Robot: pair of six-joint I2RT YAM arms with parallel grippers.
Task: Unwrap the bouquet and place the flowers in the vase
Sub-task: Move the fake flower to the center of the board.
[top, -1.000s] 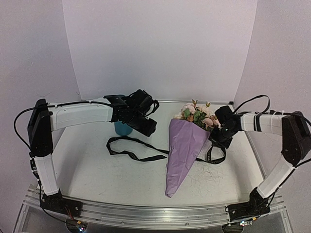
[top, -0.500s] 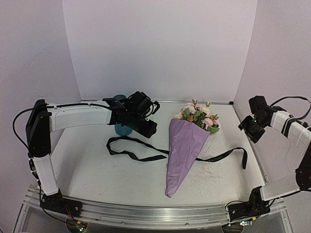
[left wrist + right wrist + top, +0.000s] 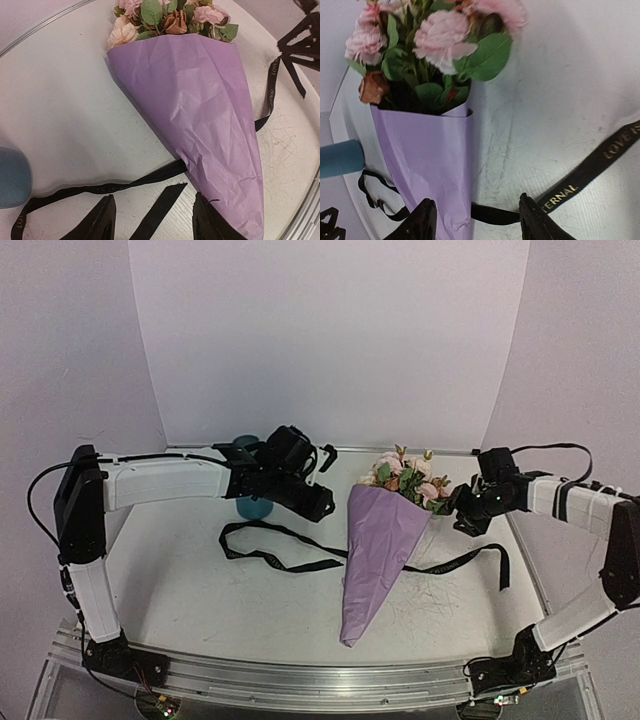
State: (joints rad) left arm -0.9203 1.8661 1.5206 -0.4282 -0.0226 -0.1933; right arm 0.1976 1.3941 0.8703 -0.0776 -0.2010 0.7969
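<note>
Bouquet (image 3: 385, 540) lies flat on the table (image 3: 180, 580), right of centre. Cone tip points to the near edge, heads to the far side. Lilac paper (image 3: 200, 100) is wrapped round the stems, creased, with one edge overlapping along the cone. Flowers (image 3: 405, 478) are bunched in the cone's mouth: pink, cream and rust heads among green leaves.

Black ribbon (image 3: 270, 555) is loose on the table. It loops out to the left, passes under the cone at mid-length and trails off right to a bend near the table's right edge. Gold lettering shows on it in the right wrist view.

Vase (image 3: 252, 508), teal, stands far left of centre, well apart from the bouquet. It is mostly hidden behind the left arm's wrist.

Left gripper (image 3: 318, 508) hangs just right of the vase, aimed toward the cone. Its fingers (image 3: 102, 222) are spread and grasp nothing; a ribbon end lies on the table below them.

Right gripper (image 3: 462, 515) sits just right of the flower heads, apart from them. Its fingers (image 3: 532, 220) are parted and empty, with ribbon on the table beneath.
</note>
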